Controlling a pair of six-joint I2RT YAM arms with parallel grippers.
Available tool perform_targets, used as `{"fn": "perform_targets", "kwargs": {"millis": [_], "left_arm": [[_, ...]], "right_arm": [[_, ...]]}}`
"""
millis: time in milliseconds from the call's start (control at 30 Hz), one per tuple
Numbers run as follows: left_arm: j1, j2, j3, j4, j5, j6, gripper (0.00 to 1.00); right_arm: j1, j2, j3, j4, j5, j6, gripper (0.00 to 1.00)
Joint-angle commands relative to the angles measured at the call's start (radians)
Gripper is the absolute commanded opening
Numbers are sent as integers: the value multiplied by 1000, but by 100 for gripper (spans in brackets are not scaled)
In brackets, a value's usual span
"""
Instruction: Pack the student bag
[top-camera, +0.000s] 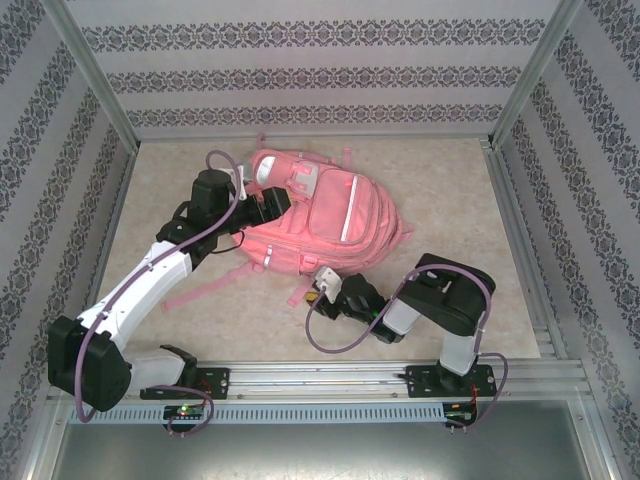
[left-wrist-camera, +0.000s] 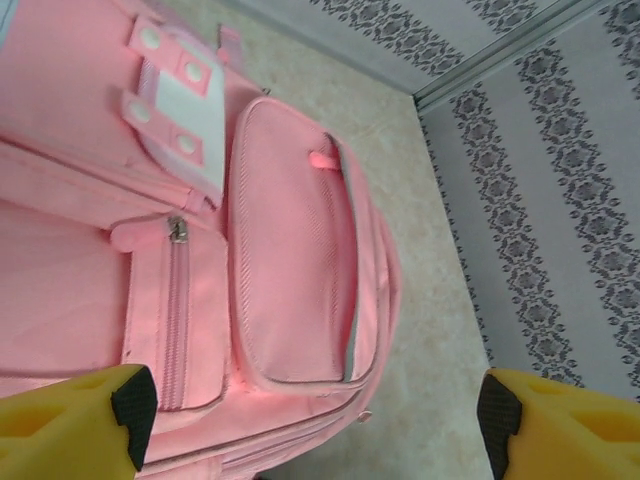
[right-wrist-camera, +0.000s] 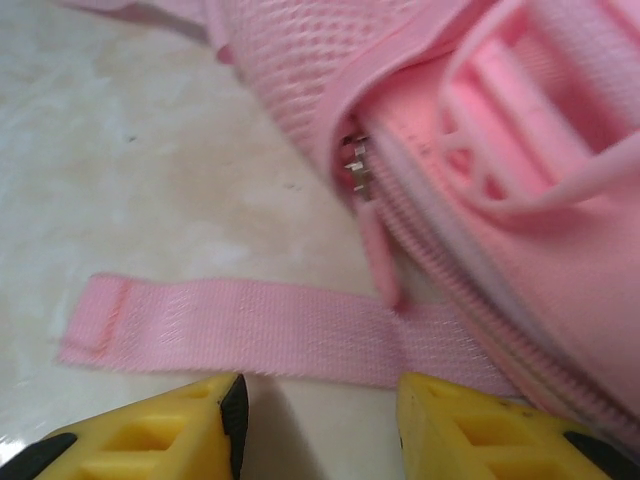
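Student bag (top-camera: 330, 215) apart from side walls (top-camera: 590, 200)

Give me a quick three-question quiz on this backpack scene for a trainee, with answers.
1. True or false: the left gripper is open over the pink backpack.
2. What lies flat on the table just ahead of the right gripper? A) a pink strap end B) a pencil case C) a bottle
3. How many arms reach toward the backpack?
Key: 1 true; 2 A; 3 two.
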Motion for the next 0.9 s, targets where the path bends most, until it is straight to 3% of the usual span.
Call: {"fn": "perform_targets", "kwargs": {"millis": [0,333,600,867], "left_arm": [[12,-19,-25,106,-11,20,83],[31,7,-62,193,62,-47,81],[41,14,-79,232,86,-72,80],[47,24,-88,245,90,-83,80]], "right_arm": [[-10,37,-6,188,25,15,45],[-5,96,-20,246,44,10,50],[16,97,49,247,127,4,53],[18,121,80,246,129,-10,52]]}}
